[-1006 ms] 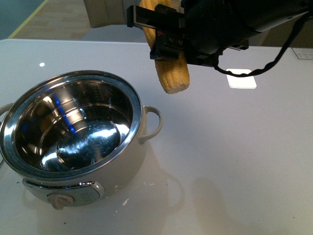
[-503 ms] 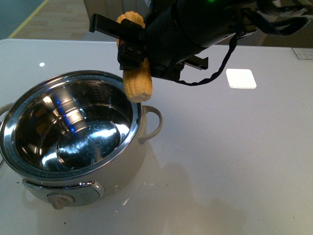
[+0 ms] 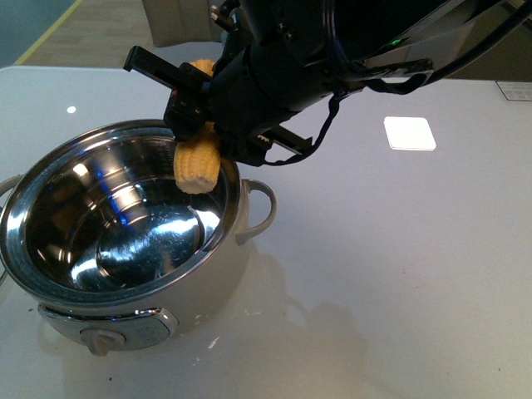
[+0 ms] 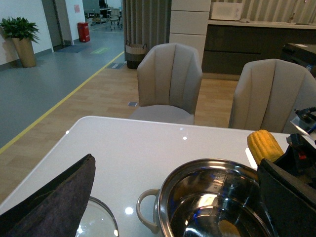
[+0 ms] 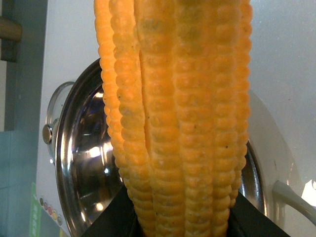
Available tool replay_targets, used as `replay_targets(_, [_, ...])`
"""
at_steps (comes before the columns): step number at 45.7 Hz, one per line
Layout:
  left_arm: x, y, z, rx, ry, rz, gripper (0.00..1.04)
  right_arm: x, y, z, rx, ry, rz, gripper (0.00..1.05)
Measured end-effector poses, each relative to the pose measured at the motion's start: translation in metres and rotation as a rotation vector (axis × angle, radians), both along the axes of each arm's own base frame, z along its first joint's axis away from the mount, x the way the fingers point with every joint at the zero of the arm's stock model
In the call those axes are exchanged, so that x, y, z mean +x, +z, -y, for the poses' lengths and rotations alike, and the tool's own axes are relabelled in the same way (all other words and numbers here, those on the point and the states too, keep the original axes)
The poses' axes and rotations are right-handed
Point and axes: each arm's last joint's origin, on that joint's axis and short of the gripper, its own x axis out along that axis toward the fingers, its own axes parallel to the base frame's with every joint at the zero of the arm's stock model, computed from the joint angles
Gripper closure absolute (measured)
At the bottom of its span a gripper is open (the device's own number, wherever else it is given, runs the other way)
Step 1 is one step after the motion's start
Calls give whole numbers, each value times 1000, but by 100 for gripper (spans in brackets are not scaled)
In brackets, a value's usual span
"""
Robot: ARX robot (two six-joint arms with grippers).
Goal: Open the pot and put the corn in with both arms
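On a glossy white table (image 3: 399, 274), a large round electric pot with a cream body and shiny steel bowl (image 3: 212, 287) stands uncovered, its opening free to be filled. The black cabled right arm (image 3: 332, 50) reaches in over the pot's far rim, bringing its load above the bowl rather than beside it. The left gripper (image 4: 175, 165) holds off from the pot, out of the other arm's way. Its dark padded fingers (image 4: 54, 202) are spread wide with nothing between them. Beneath it a round glass lid (image 4: 101, 222) appears to lie on the table, though only an edge shows. The black clamp-like right gripper (image 3: 193, 116) pinches the middle of a husked yellow corn cob (image 3: 198, 165). The cob hangs nearly upright, its lower end over the opening and clear of the steel floor (released here, it would likely land inside).
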Motion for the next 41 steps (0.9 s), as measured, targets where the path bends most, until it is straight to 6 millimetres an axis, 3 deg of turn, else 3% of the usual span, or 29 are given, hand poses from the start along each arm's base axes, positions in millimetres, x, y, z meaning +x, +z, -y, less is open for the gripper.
replay_targets(22, [0, 0, 0, 0, 0, 0, 7, -7, -22, -23, 45, -28, -130, 77])
replay_targets(37, [0, 0, 0, 0, 0, 0, 7, -11, -22, -28, 40, -15, -133, 28])
replay_targets(41, [0, 0, 0, 0, 0, 0, 7, -11, -22, -28, 43, -14, -129, 24])
